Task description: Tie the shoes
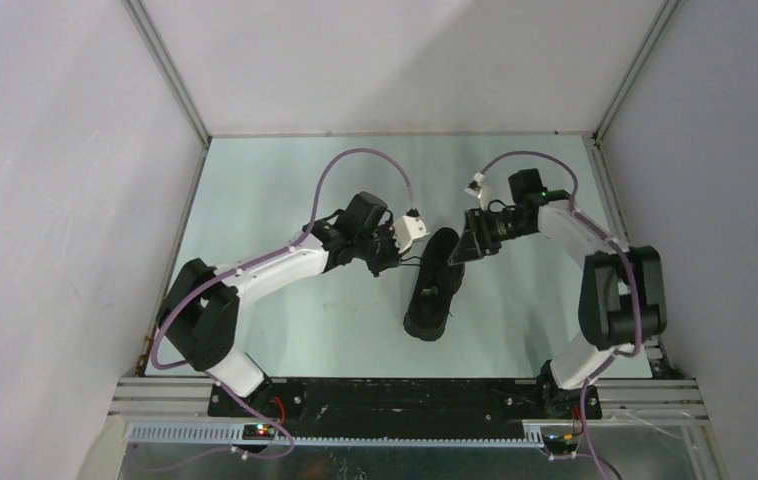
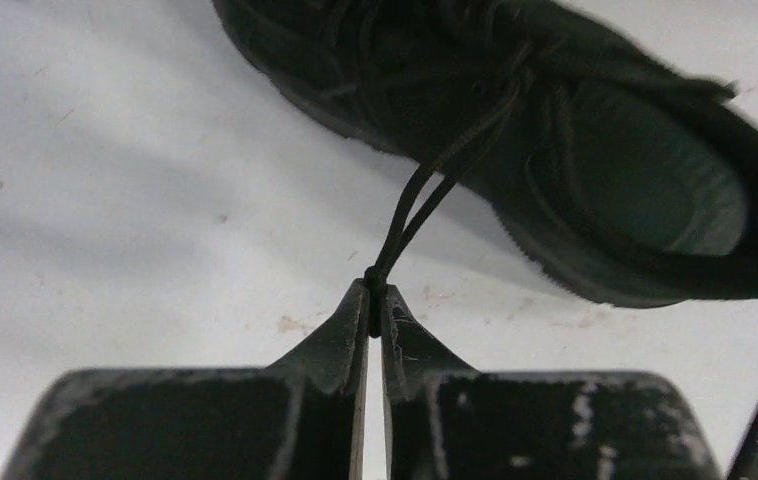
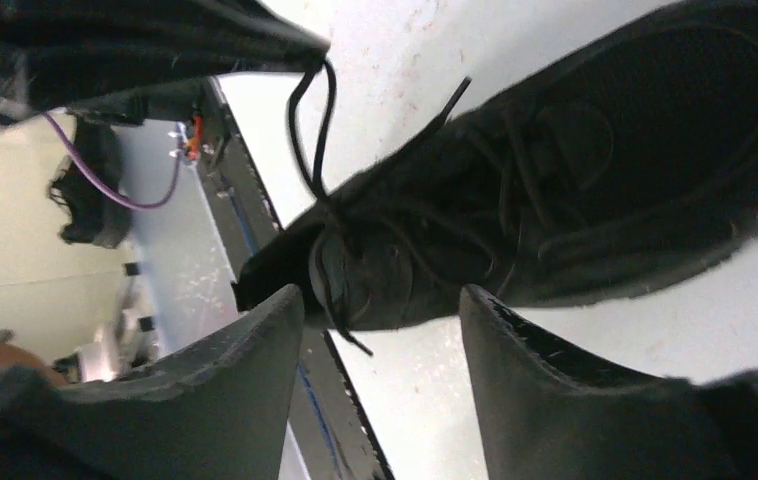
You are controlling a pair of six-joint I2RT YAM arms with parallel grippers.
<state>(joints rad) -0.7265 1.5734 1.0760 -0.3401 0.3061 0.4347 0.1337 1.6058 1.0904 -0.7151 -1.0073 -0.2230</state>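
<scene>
The black sneaker [image 1: 433, 286] lies in the middle of the table, toe toward the far edge. In the left wrist view the shoe [image 2: 595, 170] fills the top right. My left gripper [image 2: 375, 300] is shut on a doubled loop of black lace [image 2: 425, 195] and holds it taut to the shoe's left; it shows in the top view [image 1: 395, 262] too. My right gripper [image 3: 380, 310] is open and empty, just off the toe end of the shoe [image 3: 555, 190] on its right side, also seen from above [image 1: 470, 245]. A loose lace end [image 3: 340, 320] hangs between its fingers.
The pale green table [image 1: 285, 200] is walled by white panels on three sides. A black rail [image 1: 405, 395] with the arm bases runs along the near edge. Purple cables loop over both arms.
</scene>
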